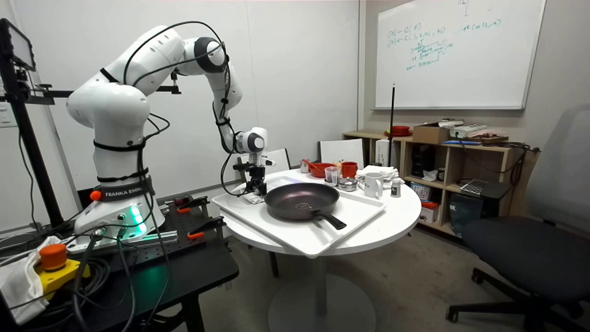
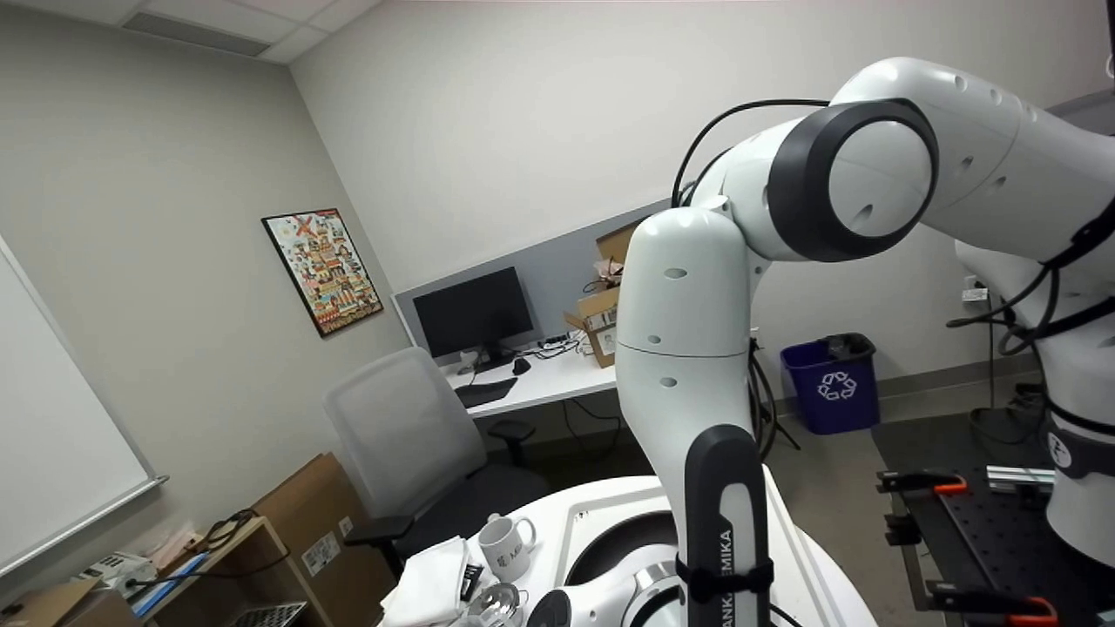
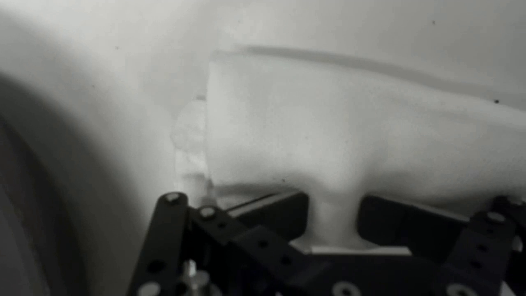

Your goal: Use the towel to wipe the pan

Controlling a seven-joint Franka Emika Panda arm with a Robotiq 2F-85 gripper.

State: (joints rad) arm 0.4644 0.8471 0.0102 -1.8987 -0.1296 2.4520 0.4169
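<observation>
Gripper [image 3: 333,221] closing on a fold of white towel [image 3: 287,119], both just beside the pan [image 1: 299,200], tray [image 1: 313,240] beneath the pan, handle [image 1: 333,220] on the pan's side away from the towel, mug [image 1: 371,185] across the pan from the gripper

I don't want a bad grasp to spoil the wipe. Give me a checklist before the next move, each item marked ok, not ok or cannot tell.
1. The gripper is at the towel: ok; cloth shows between the fingers.
2. Grip is firm: cannot tell; whether the cloth is pinched is unclear.
3. Towel is off the tray: not ok; it lies there beside the pan.
4. Pan sits open side up on the tray: ok.
5. The pan's handle is out of the way: ok; it points away from the gripper.
6. Pan is held against sliding: not ok; nothing is seen holding it.
</observation>
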